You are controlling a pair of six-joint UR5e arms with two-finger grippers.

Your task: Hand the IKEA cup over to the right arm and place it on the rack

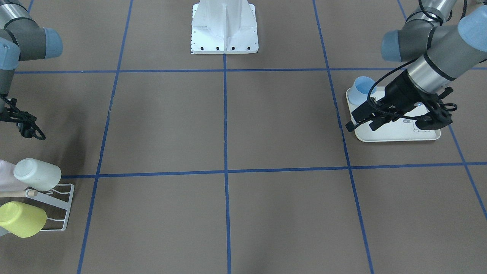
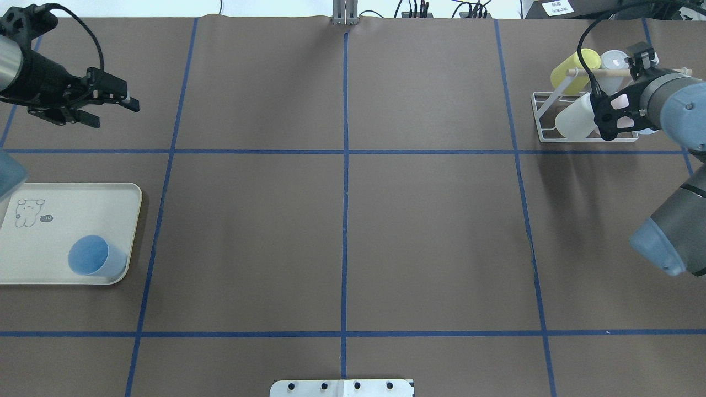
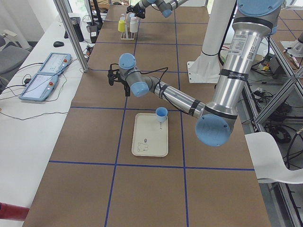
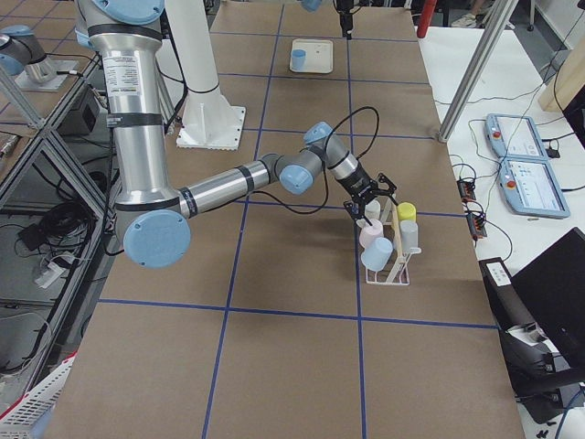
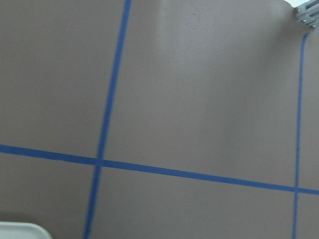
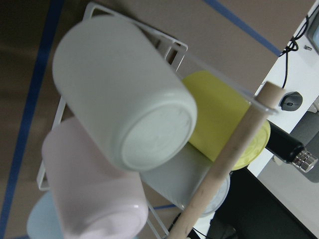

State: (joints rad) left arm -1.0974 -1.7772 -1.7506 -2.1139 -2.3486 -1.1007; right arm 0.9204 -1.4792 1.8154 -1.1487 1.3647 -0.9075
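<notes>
In the overhead view the blue cup [image 2: 91,269] is seen upright on the tray [image 2: 66,193], well apart from the left gripper [image 2: 112,112], whose jaws are parted and empty; the opening of the right gripper [image 2: 609,113] cannot be told. In the right wrist view the rack [image 6: 228,159] is shown crowded, so the white cup [image 6: 124,94] could be knocked loose during placing.

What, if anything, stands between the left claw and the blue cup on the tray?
Nothing visible does. The left claw hangs over bare table beyond the far edge of the tray. The blue cup stands upright and alone in the tray's corner nearest the robot and the table's middle. Only bare tray and table lie between them.
</notes>
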